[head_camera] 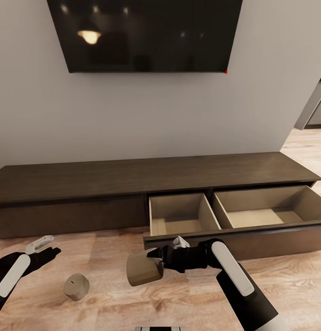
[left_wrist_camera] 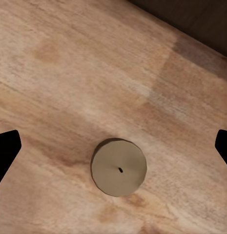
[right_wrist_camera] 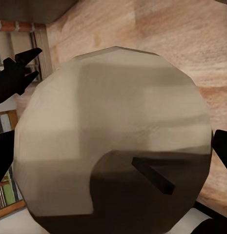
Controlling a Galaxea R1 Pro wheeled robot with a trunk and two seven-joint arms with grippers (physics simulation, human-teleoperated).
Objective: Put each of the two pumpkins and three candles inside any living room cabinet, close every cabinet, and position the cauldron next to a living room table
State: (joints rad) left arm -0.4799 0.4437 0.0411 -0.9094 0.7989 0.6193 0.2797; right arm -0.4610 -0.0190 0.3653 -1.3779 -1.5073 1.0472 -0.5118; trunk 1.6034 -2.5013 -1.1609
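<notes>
My right gripper (head_camera: 157,263) is shut on a pale candle (head_camera: 141,271), held on its side above the floor just in front of the cabinet's (head_camera: 133,177) open drawer (head_camera: 252,235). In the right wrist view this candle (right_wrist_camera: 113,131) is very close, its dark wick (right_wrist_camera: 152,175) pointing at the camera. A second candle (head_camera: 77,286) stands upright on the floor at the lower left. My left gripper (head_camera: 46,251) hovers open above it. In the left wrist view that candle (left_wrist_camera: 119,167) lies between the spread fingertips (left_wrist_camera: 6,148). The drawer's two beige compartments look empty.
A dark TV (head_camera: 144,34) hangs on the grey wall above the cabinet. The pulled-out drawer front juts over the wood floor (head_camera: 110,243) on the right. A doorway opening (head_camera: 314,110) lies at the far right. A bookshelf (right_wrist_camera: 6,195) shows behind in the right wrist view.
</notes>
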